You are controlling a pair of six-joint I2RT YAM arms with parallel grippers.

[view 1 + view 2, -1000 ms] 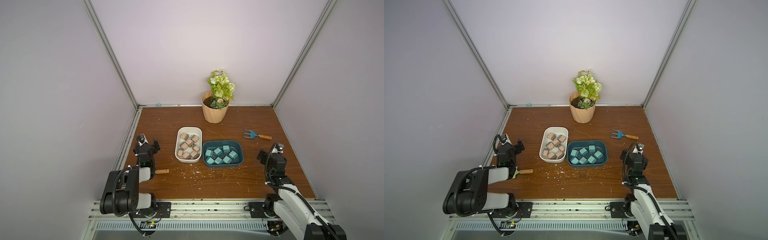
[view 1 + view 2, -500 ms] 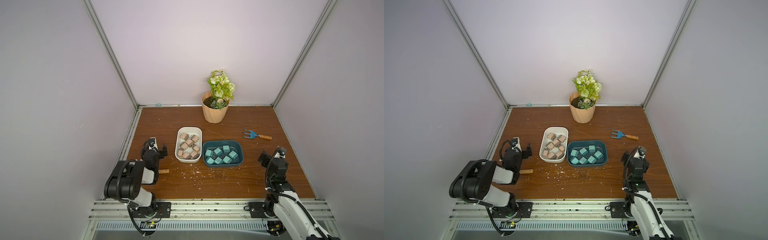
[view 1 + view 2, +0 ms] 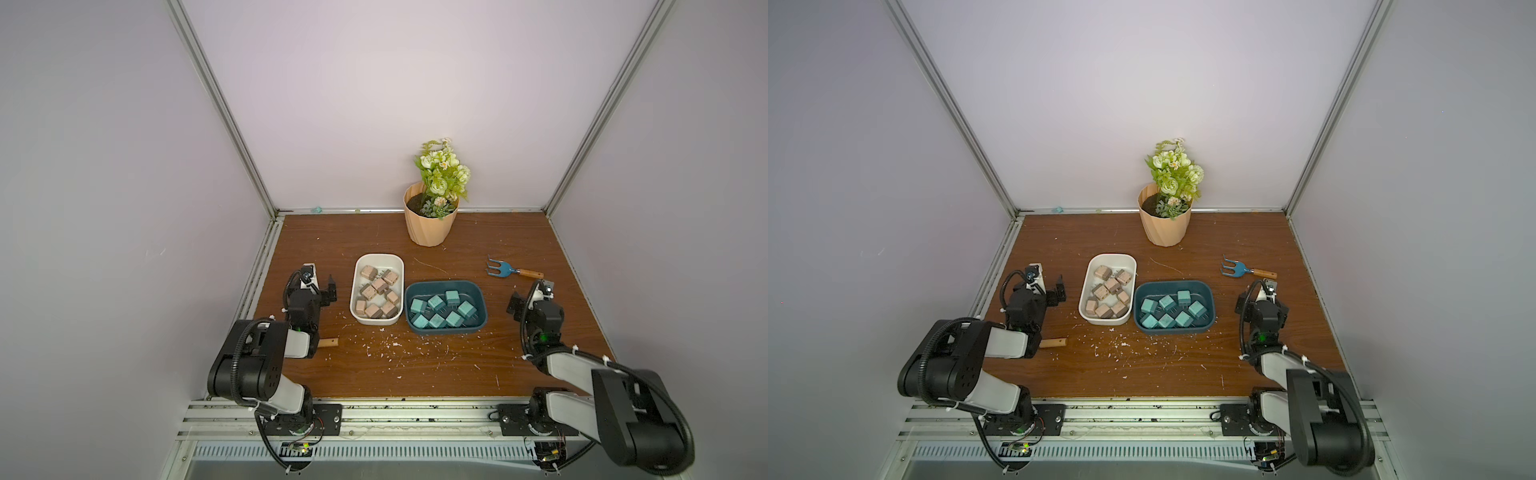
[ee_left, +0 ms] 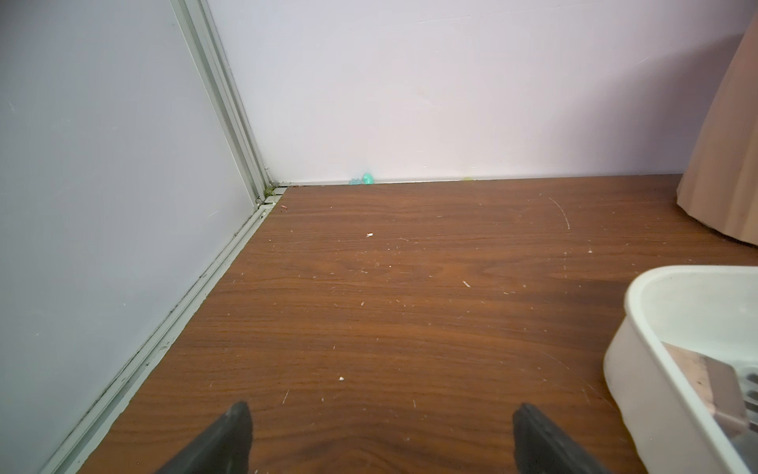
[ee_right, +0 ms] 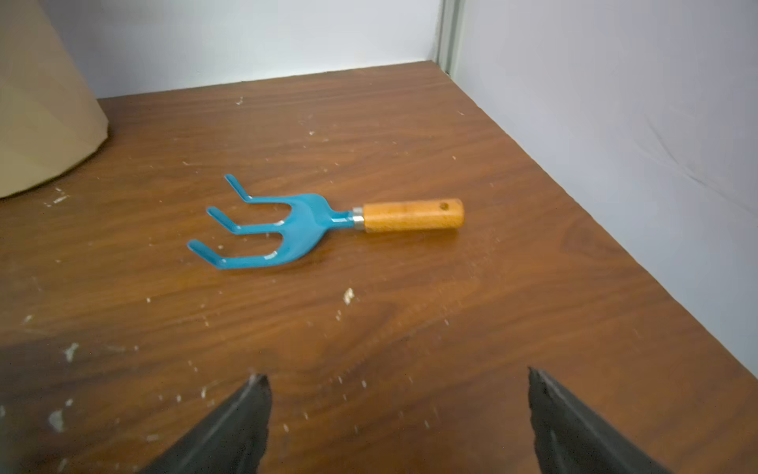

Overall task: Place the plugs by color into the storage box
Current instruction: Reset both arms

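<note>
The storage box stands as two trays side by side mid-table. Several beige-pink plugs (image 3: 379,286) lie in the white tray (image 3: 378,256), and several teal plugs (image 3: 436,302) lie in the teal tray (image 3: 446,330). My left gripper (image 3: 320,286) (image 3: 1050,286) hovers low just left of the white tray, open and empty (image 4: 379,427). The left wrist view catches the white tray's rim (image 4: 640,328) and one beige-pink plug (image 4: 697,377). My right gripper (image 3: 530,297) (image 3: 1256,297) sits right of the teal tray, open over bare wood (image 5: 398,394).
A flower pot (image 3: 432,224) stands at the back. A blue garden fork (image 3: 505,271) (image 5: 295,223) lies just beyond my right gripper. A wooden handle (image 3: 329,343) pokes out from under my left arm. White crumbs (image 3: 386,345) litter the front; walls close in on both sides.
My left gripper has shifted right, closer to the white tray. My right arm's elbow has risen at the front right, while its gripper has stayed near the same spot. Both stay open.
</note>
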